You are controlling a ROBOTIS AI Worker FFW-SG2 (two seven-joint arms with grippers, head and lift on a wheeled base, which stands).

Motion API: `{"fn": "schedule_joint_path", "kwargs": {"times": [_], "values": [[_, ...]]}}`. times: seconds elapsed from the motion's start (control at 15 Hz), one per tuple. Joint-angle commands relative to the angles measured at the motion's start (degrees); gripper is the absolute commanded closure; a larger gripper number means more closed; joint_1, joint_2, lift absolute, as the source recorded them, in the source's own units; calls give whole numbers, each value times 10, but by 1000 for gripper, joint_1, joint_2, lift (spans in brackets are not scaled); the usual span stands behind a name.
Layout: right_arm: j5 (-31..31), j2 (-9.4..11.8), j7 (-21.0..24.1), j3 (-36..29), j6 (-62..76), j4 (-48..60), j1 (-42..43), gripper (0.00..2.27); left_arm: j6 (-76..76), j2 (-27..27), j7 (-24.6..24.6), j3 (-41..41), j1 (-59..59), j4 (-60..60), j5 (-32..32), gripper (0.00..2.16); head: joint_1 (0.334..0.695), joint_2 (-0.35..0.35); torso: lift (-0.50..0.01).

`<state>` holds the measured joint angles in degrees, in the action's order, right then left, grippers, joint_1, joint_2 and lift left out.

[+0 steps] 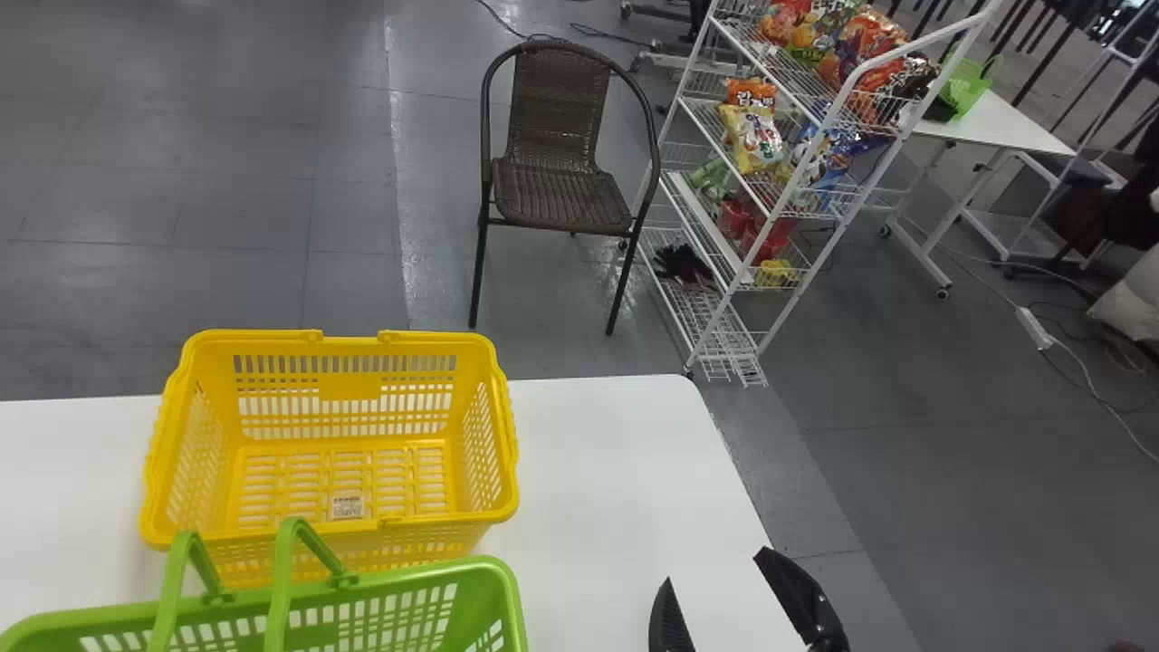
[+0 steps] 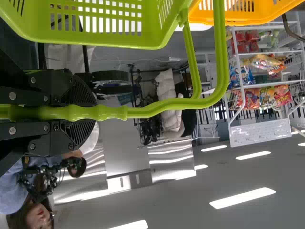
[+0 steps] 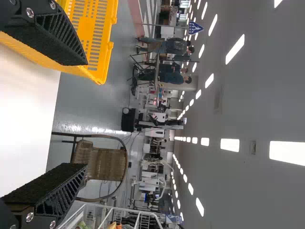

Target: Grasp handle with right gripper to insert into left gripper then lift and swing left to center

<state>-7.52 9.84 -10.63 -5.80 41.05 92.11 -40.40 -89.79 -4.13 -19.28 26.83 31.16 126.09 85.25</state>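
Observation:
The green basket [image 1: 389, 607] stands at the lower left of the head view, its handle arms [image 1: 283, 580] raised and running down out of the bottom edge. In the left wrist view my left gripper [image 2: 78, 112] is shut on the green handle [image 2: 152, 109], which passes lengthwise between its fingers; the green basket [image 2: 95, 43] is beside it. My right gripper [image 1: 717, 569] is over the white table, right of the green basket and apart from it. The right wrist view shows that right gripper [image 3: 86, 114] open, with nothing between its fingers.
A yellow basket [image 1: 351, 530] stands on the white table [image 1: 616, 453], just behind the green one. Beyond the table's far edge are a brown wicker chair [image 1: 561, 195] and a white wire rack [image 1: 770, 213] holding snack bags.

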Motion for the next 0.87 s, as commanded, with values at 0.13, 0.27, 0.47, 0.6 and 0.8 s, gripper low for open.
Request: {"fn": "schedule_joint_path", "kwargs": {"times": [0.13,0.27,0.47,0.6,0.8], "values": [[0,0,0,0,-1,-3,1,43,-2,0,-1,-2,-3,-5,0,2138,695,-350,0],[0,-1,0,0,-1,-3,1,43,-2,0,-1,-1,-3,-4,0,2138,695,-350,0],[0,-1,0,0,-1,-3,1,43,-2,0,-1,-2,-2,-4,0,2138,695,-350,0],[0,-1,0,0,-1,-3,1,43,-2,0,-2,-2,-2,-4,0,2138,695,-350,0],[0,-1,0,0,-1,-3,1,43,-2,0,-3,-2,-2,-4,0,2138,695,-350,0]]}}
